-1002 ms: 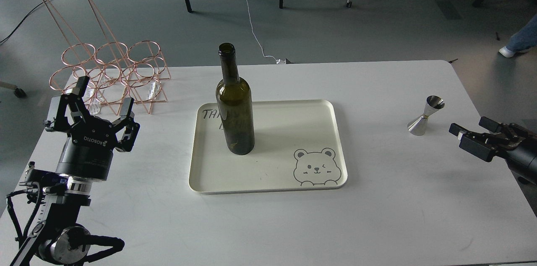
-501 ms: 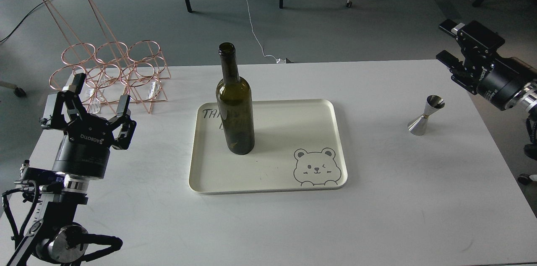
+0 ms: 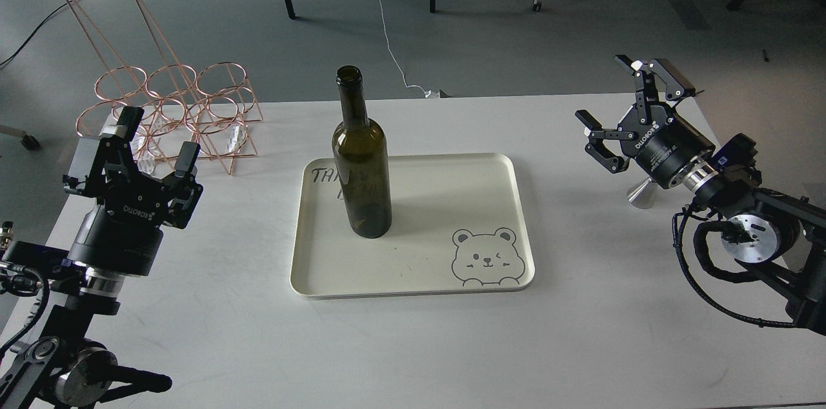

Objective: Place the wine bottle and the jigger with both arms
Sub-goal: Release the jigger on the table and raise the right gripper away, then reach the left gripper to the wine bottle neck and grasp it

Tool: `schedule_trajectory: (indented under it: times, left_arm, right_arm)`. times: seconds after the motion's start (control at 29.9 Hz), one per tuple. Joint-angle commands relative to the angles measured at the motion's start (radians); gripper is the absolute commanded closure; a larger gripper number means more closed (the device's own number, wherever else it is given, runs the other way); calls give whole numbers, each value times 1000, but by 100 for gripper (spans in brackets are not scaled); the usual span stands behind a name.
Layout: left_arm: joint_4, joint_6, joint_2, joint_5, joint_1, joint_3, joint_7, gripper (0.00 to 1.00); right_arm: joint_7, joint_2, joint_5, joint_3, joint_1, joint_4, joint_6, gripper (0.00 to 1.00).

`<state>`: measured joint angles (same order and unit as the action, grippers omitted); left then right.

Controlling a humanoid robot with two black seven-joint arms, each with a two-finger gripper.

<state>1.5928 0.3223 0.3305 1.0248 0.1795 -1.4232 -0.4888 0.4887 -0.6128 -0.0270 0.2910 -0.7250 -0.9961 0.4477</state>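
Note:
The dark olive-green wine bottle [image 3: 361, 164] stands upright on the left part of a cream tray [image 3: 490, 202] with a bear drawing. The silver jigger [image 3: 639, 196] stands on the white table at the right; only its lower cone shows, the rest is hidden behind my right wrist. My right gripper [image 3: 629, 102] is open and empty, up above the jigger, its fingers pointing up and to the left. My left gripper [image 3: 158, 144] is open and empty at the left, in front of the wire rack, well apart from the bottle.
A copper wire bottle rack [image 3: 168, 112] stands at the table's back left corner. The white table [image 3: 413, 344] ends close behind the right gripper. Chair and table legs stand on the grey floor beyond.
My right arm has swung in from the right edge and now sits over the jigger, covering its top. My left gripper has shifted slightly. The bottle and tray have not moved.

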Motion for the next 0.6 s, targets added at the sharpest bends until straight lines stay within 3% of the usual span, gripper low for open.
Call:
schedule_trajectory:
  times: [0.0, 0.17, 0.37, 0.57]
  left_arm:
    - [38, 3, 83, 277, -38, 40, 0, 2]
    - [42, 3, 191, 683, -161, 69, 0, 2]
    - [46, -6, 292, 928, -305, 147, 0, 2]
    - [39, -23, 300, 1113, -422, 220, 0, 2]
  right_arm:
    - [0, 4, 10, -35, 7, 8, 19, 2]
    - [0, 2, 21, -36, 22, 7, 16, 2]
    - [0, 2, 68, -35, 47, 5, 11, 2]
    - [0, 1, 73, -30, 56, 5, 6, 2]
